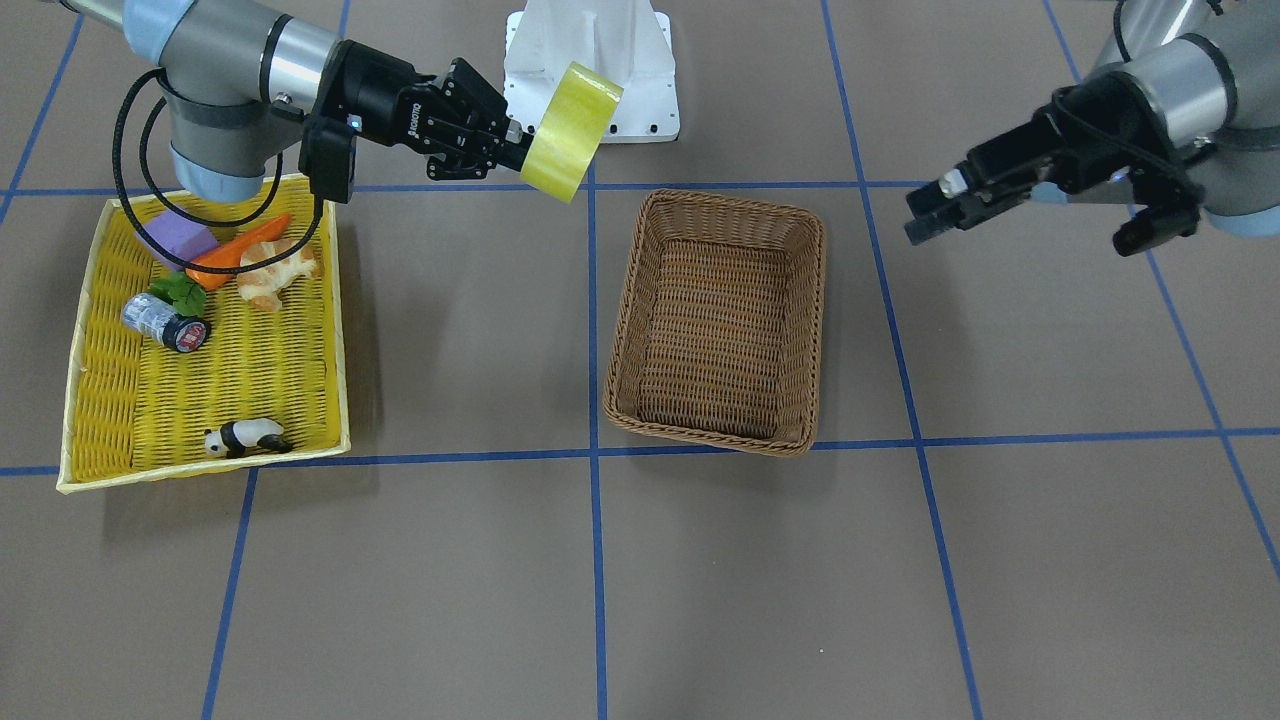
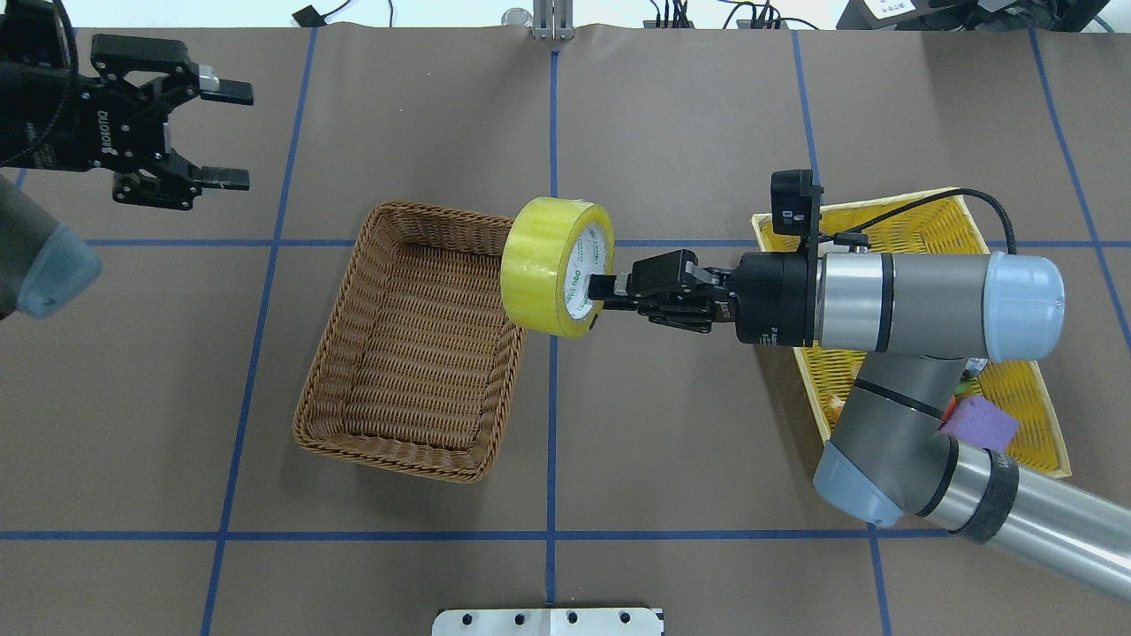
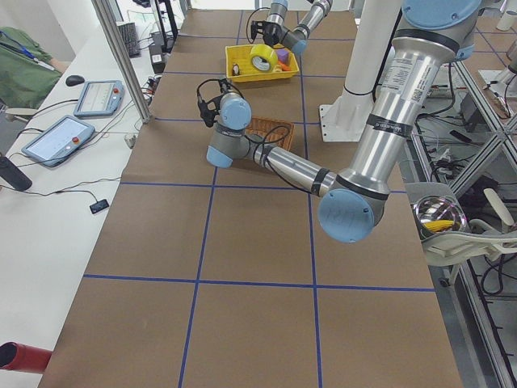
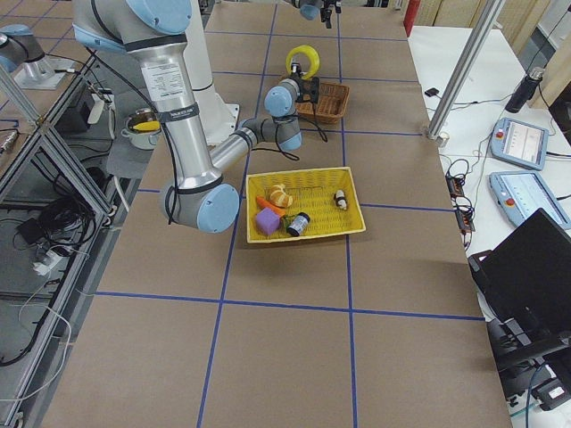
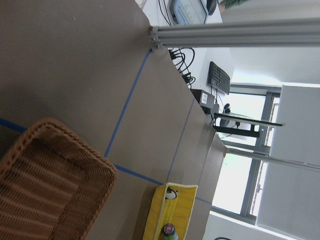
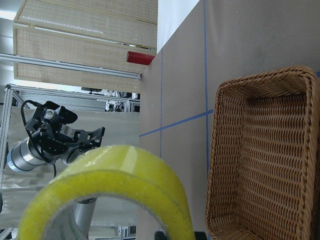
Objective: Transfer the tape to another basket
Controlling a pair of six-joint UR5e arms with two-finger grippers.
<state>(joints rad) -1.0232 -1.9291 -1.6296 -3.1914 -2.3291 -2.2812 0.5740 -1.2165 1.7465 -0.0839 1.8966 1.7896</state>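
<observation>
My right gripper point(image 2: 606, 289) is shut on the wall of the yellowish tape roll point(image 2: 552, 278) and holds it on edge in the air. From overhead the roll hangs over the right-hand rim of the brown wicker basket point(image 2: 415, 353), which holds nothing. In the front view the tape point(image 1: 572, 130) sits up and left of the basket point(image 1: 718, 320), at the right gripper point(image 1: 520, 140). The right wrist view shows the tape point(image 6: 110, 190) close up beside the basket point(image 6: 270, 150). My left gripper point(image 2: 231, 134) is open and empty, well away from the basket; it also shows in the front view point(image 1: 918, 218).
The yellow woven tray-basket point(image 1: 240, 380) holds a purple block point(image 1: 176, 240), a carrot point(image 1: 240, 250), a bread piece point(image 1: 272, 272), a silver cylinder point(image 1: 165, 322) and a panda figure point(image 1: 246, 437). The robot's white base point(image 1: 590, 60) stands behind. Blue tape lines cross the brown table.
</observation>
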